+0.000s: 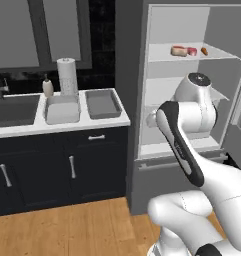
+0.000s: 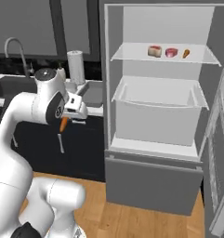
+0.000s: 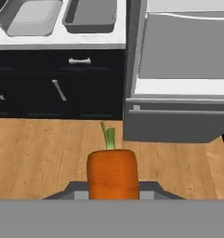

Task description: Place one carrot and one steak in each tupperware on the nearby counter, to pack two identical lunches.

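First carrot in hand, nothing packed yet.
My gripper pinches it; both tupperware trays upper left sit bare, steaks top-right on the fridge shelf.

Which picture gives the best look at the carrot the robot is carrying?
The hand view: the carrot sits large and close between the gripper fingers, green stem showing. The right base view shows it small, hanging under the hand. In the left base view the arm blocks it.
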Robot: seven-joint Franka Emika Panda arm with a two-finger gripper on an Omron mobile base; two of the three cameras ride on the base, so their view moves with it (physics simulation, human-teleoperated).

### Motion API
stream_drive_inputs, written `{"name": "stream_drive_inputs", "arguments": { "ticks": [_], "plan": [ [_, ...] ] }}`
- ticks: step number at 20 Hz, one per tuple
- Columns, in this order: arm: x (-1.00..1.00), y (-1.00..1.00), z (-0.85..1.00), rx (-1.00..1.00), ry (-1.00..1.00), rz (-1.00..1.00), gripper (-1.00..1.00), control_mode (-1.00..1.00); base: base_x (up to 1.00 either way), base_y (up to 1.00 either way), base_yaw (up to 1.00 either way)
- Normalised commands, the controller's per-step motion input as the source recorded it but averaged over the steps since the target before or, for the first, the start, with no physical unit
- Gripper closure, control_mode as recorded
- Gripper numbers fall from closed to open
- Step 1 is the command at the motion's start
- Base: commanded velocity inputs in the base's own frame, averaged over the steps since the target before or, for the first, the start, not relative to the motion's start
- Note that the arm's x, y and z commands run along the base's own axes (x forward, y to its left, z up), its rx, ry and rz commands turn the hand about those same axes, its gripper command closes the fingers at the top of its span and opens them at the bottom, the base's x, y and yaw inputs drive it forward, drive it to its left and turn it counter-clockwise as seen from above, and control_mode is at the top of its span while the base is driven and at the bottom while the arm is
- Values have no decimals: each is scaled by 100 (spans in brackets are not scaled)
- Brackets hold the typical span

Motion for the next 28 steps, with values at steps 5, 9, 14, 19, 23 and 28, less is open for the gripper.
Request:
{"name": "stream_drive_inputs", "arguments": {
  "ticks": [5,9,14,19,23,28],
  "plan": [
    [0,0,0,0,0,0,100,100,10,100,-6],
    [0,0,0,0,0,0,100,100,59,100,-9],
    [0,0,0,0,0,0,100,100,84,100,-7],
    [0,0,0,0,0,0,100,100,83,87,-7],
    [0,0,0,0,0,0,100,100,98,-41,-1],
    [0,0,0,0,0,0,100,100,89,-67,0]
  ]
}}
